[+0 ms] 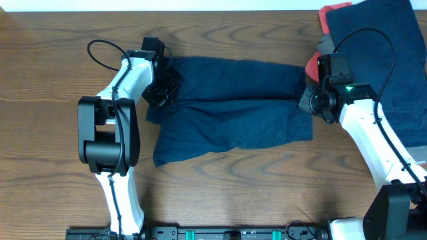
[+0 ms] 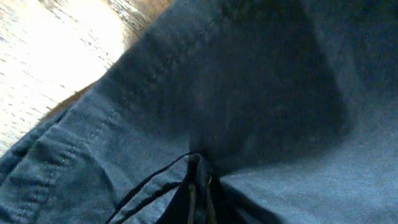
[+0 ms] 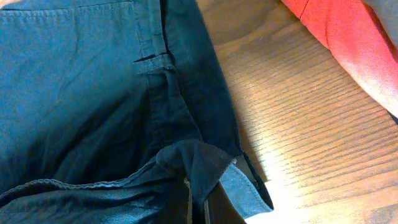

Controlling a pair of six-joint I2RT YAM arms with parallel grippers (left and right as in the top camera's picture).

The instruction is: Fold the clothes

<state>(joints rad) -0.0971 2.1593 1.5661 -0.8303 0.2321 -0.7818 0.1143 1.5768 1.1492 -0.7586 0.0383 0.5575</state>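
Okay, the grasp step looks done and the fold itself has not begun. The navy shorts (image 1: 233, 113) lie across the middle of the worktop (image 1: 53, 40), long axis left to right, with the right end held up by my right gripper. The two legs sit side by side, and the split between them also runs left to right.

My left gripper (image 1: 160, 90) sits at the shorts' left end, about where the two halves meet. In the wrist view it is clenched, with a tuck of cloth bunched into it. My right gripper (image 1: 309, 101) sits at the right end, about where the two halves meet. It is clamped too, pinching a folded lip of hem whose paler inner side shows.

Next move, my guess: raise the left end too, lifting the near half while the far half stays on the worktop. Both arms need to move in step, or the cloth may twist or slip out of these thin pinches.

For room, there is bare wood along the near edge in front of the shorts, and more at the left side and far-left corner. The far-right corner is taken by a pile, a navy piece (image 1: 380, 47) over a coral-red piece (image 1: 331, 17). Coral cloth sits just beside my right gripper, so I shouldn't drift right or toward the far edge. My right forearm (image 1: 373, 140) crosses the near-right area and narrows the landing zone there.
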